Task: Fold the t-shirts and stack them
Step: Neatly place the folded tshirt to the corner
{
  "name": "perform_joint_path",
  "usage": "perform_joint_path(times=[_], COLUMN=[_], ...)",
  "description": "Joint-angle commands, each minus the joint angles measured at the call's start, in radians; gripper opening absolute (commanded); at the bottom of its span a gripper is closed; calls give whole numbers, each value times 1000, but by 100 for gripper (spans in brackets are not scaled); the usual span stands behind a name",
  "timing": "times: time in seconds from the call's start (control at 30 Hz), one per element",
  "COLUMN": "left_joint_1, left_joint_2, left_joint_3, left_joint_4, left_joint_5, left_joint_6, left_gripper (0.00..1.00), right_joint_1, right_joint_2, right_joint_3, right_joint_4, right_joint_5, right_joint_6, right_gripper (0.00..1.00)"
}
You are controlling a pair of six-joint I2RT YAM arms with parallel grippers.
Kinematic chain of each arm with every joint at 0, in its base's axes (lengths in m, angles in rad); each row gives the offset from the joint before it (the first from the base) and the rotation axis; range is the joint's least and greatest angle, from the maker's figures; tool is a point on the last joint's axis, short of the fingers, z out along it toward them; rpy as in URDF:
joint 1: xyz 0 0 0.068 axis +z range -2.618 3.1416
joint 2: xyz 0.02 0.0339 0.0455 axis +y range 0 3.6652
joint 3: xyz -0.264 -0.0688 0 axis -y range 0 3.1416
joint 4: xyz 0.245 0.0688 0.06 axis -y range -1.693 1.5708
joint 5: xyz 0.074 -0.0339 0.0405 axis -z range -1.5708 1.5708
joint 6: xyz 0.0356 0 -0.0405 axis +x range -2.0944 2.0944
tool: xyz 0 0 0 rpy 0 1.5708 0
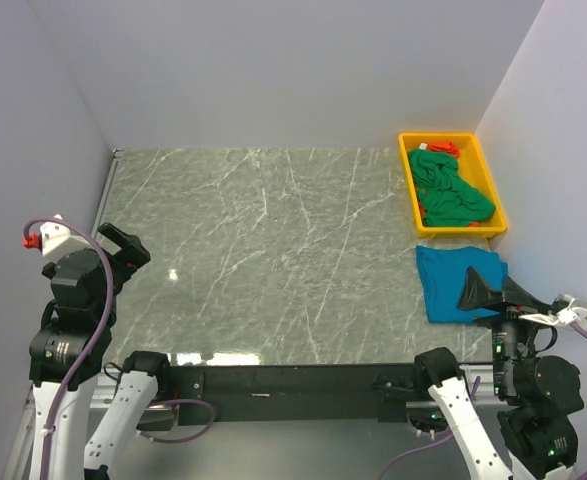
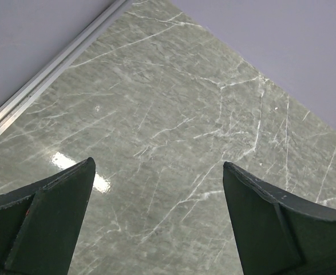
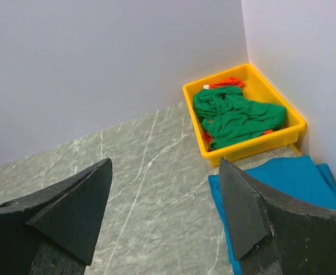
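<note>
A folded teal-blue t-shirt (image 1: 451,283) lies flat on the table at the right, just in front of the bin; it also shows in the right wrist view (image 3: 293,179). A crumpled bright green t-shirt (image 1: 451,192) fills the bin, with a red-orange piece (image 1: 446,149) peeking out at its far end; both show in the right wrist view, the green one (image 3: 236,114) and the red-orange one (image 3: 225,83). My right gripper (image 1: 493,287) is open and empty above the teal shirt's right edge. My left gripper (image 1: 123,248) is open and empty at the table's left side.
The yellow plastic bin (image 1: 409,185) stands at the far right by the wall, also in the right wrist view (image 3: 253,149). Grey walls close in the left, back and right sides. The marble tabletop (image 1: 263,250) lies between the arms.
</note>
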Motion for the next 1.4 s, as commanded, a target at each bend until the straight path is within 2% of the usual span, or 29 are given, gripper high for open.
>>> perform_joint_path(times=[0.0, 0.47, 0.53, 0.73, 0.87, 1.03, 1.13, 1.27, 1.37], left_joint_1=[-3, -3, -3, -4, -4, -4, -4, -4, -4], left_joint_2=[20, 14, 8, 8, 32, 72, 103, 115, 103], left_joint_3=[42, 8, 0, -55, -125, -225, -271, -332, -342], left_joint_4=[17, 56, 57, 131, 227, 396, 441, 468, 467], left_joint_5=[-12, -8, -6, 72, 139, 247, 271, 297, 294], left_joint_6=[14, 21, 10, 38, 55, 98, 107, 101, 109], left_gripper=[99, 99, 99, 100, 99, 99, 100, 99, 99], right_joint_1=[1, 1, 3, 1, 1, 1, 1, -3, -66], right_joint_2=[-16, -7, -2, 58, 85, 246, 384, 673, 806], right_joint_3=[-10, -27, -33, -49, -105, -124, -110, -38, -33], right_joint_4=[52, 55, 60, 80, 171, 166, 147, 12, -22], right_joint_5=[-6, -36, -44, -159, -256, -216, -171, -155, -154], right_joint_6=[-22, -7, 5, 70, 155, 339, 378, 471, 557], right_gripper=[81, 83, 86, 88, 89, 90, 90, 89, 88])
